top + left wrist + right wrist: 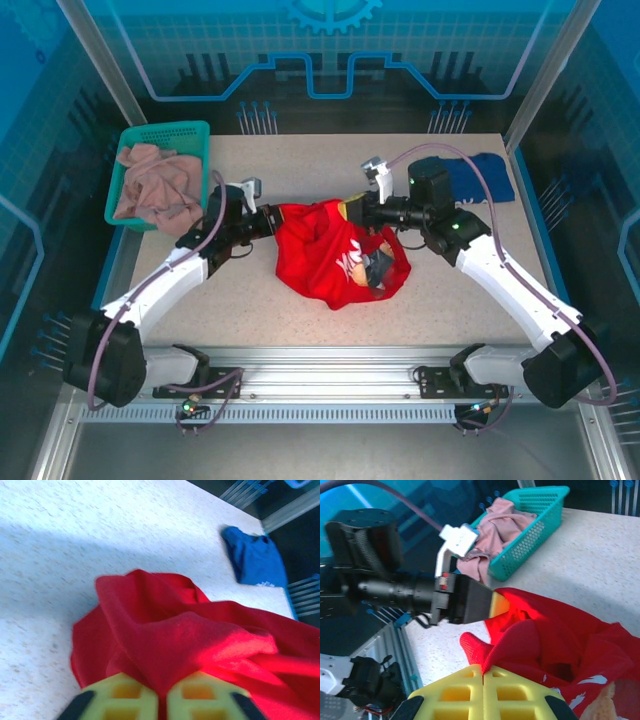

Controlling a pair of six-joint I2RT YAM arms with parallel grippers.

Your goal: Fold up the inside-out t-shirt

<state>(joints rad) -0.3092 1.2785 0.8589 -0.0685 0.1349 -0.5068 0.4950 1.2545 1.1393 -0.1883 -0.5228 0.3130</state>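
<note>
1. inside-out t-shirt [330, 262]: bright red; bunched in a loose heap at the middle of the table [300, 165]; white and orange print showing toward its right side.
2. left gripper [162, 692]: at the shirt's left edge; fingers almost together, pinching a fold of red cloth.
3. right gripper [483, 672]: at the shirt's upper right edge; fingers pressed together, a peak of red cloth nipped at their tips.
4. dark blue t-shirt [480, 175]: far right corner; pinkish garment [155, 185]: inside the teal basket [190, 130], far left.

Bright red inside-out t-shirt [325, 255], crumpled heap, white-orange print showing, centre of table [300, 165].
</note>
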